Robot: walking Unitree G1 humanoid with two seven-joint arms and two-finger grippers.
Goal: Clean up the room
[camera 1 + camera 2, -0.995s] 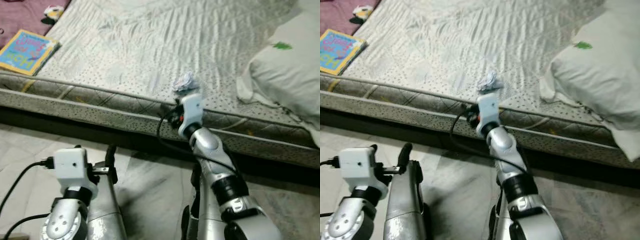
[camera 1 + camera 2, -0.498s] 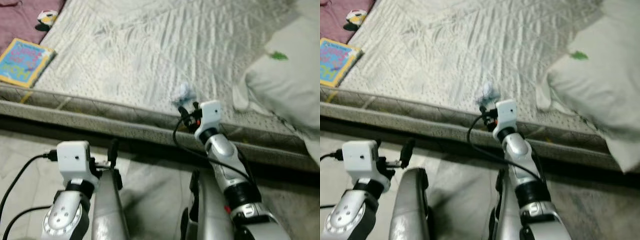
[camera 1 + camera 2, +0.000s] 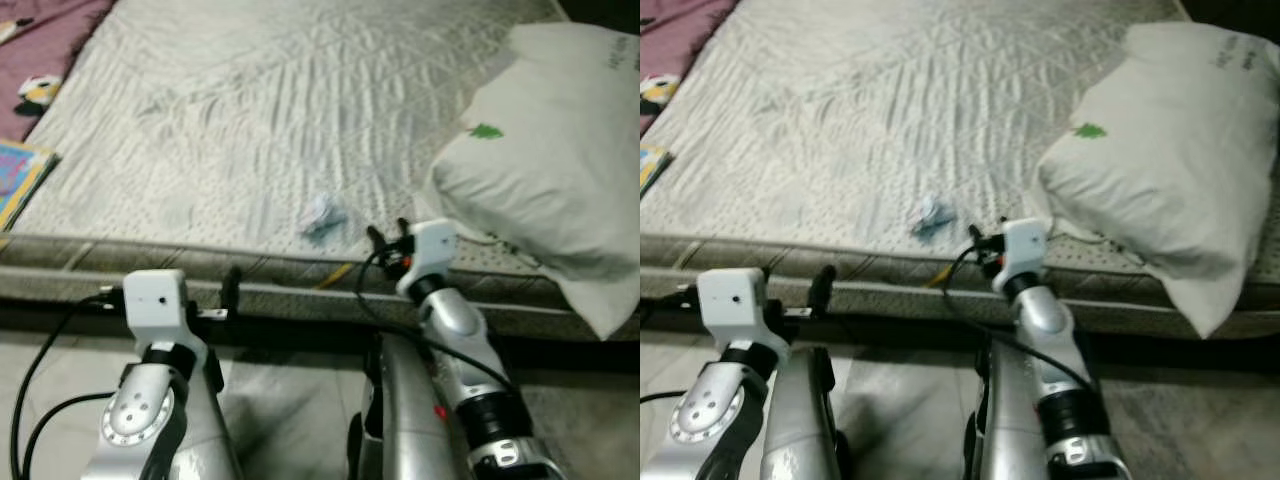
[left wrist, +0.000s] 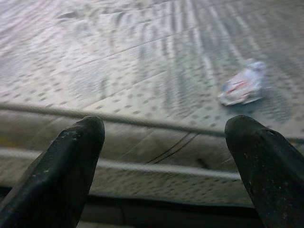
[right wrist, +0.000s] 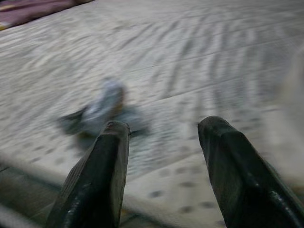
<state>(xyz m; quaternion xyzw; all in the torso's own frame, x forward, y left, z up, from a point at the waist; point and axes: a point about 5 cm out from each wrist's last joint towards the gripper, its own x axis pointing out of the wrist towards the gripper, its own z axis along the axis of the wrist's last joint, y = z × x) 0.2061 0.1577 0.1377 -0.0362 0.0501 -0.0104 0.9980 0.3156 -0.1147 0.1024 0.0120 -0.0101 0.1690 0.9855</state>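
From where I stand the crumpled wrapper [image 3: 323,217] lies on the mattress [image 3: 260,110] near its front edge, at about ten o'clock from the right gripper [image 3: 388,234] and just beside it, not touching. It looks like thin foil or plastic: almost weightless, soft, likely to crush and skid on the quilted cover if nudged. I'd pinch it across its bunched middle, coming down from above so it can't slide away.

The right gripper's two fingers stand moderately apart with nothing between them; in its wrist view the wrapper sits just past one fingertip [image 5: 113,133]. The left gripper [image 4: 164,137] hangs at the bed's side rail, spread wide and holding nothing, with the wrapper at about one o'clock from it.

Compared with a second ago, the view has swung towards the pillow [image 3: 540,170], and the right gripper, then directly in front of the wrapper, now sits off to its right.
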